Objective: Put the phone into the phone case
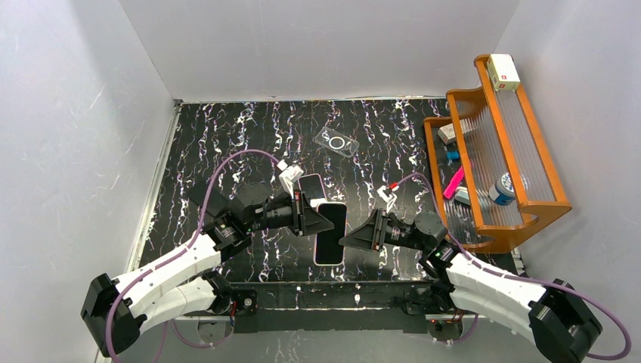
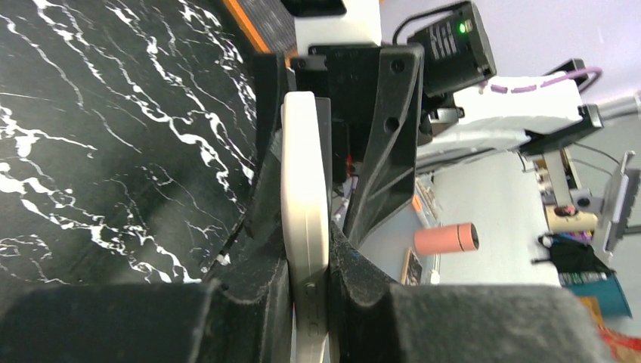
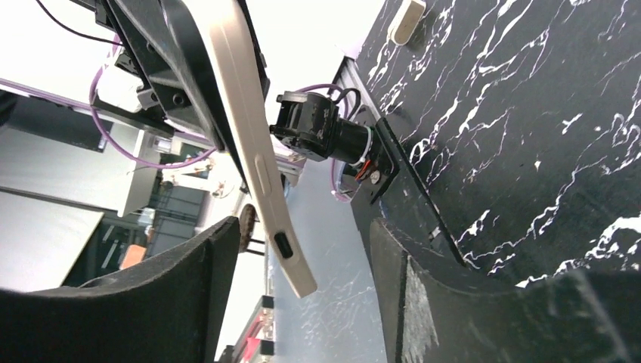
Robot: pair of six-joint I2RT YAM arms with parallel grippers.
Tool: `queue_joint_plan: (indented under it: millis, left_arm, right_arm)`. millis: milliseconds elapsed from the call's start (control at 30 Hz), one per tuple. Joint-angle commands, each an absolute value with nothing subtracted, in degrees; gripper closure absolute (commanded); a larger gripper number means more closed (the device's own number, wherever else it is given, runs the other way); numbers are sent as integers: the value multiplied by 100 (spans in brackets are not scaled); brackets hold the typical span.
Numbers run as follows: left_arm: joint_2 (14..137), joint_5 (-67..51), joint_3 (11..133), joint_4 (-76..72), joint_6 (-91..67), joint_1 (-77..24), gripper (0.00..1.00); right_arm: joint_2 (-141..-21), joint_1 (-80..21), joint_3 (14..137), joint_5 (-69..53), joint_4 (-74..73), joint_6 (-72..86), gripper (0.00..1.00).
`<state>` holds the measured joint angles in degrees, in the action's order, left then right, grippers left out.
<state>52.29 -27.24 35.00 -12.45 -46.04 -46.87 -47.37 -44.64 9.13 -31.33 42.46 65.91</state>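
Observation:
The phone (image 1: 330, 233), black-screened with a cream rim, hangs above the middle of the marbled table. My left gripper (image 1: 314, 219) is shut on its left long edge. In the left wrist view the phone (image 2: 305, 174) stands edge-on, pinched between the pads of that gripper (image 2: 306, 253). My right gripper (image 1: 355, 238) sits just right of the phone with its jaws open. In the right wrist view the phone's (image 3: 242, 113) lower end with the port hangs between the spread fingers of the right gripper (image 3: 302, 261), touching neither. The clear phone case (image 1: 336, 142) lies flat farther back.
An orange rack (image 1: 529, 162) stands along the right side, holding a white box (image 1: 503, 72), a pink marker (image 1: 453, 184) and small items. A second flat dark slab with a pale rim (image 1: 310, 185) lies on the table by my left wrist. White walls enclose the table.

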Motion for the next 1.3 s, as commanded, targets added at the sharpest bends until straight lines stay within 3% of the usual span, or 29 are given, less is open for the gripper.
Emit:
queue_joint_plan:
  millis: [0, 267, 667, 800, 867, 1133, 1167, 1267]
  left_arm:
    - [5123, -3554, 3553, -1683, -4527, -4680, 100]
    - [5268, -4154, 3570, -1685, -4489, -4680, 100]
    - [5317, -4202, 3575, -1431, -4304, -4677, 100]
    - [5322, -3781, 3718, -809, -3976, -4677, 100]
    - [5362, -3311, 3876, -181, -3682, -4677, 100]
    - [5607, -2774, 3976, 383, -3466, -4665, 100]
    - [5601, -2743, 3981, 364, -3498, -4670, 100]
    - [5573, -2700, 4020, 316, -3605, -4664, 100]
  right_arm:
    - [-4444, -4447, 1445, -2860, 3791, 6009, 27]
    - [-4399, -4448, 1930, -2737, 3419, 5644, 29]
    - [-4330, -4447, 2152, -2763, 3489, 5634, 47]
    - [-4307, -4444, 2169, -2715, 3419, 5625, 86]
    - [-4307, -4439, 2208, -2665, 3212, 5572, 99]
    - [-4360, -4439, 2437, -2446, 2431, 5329, 99]
    - [-4361, -4445, 2443, -2432, 2405, 5333, 96]
    - [-4353, -4439, 2418, -2384, 2366, 5415, 70]
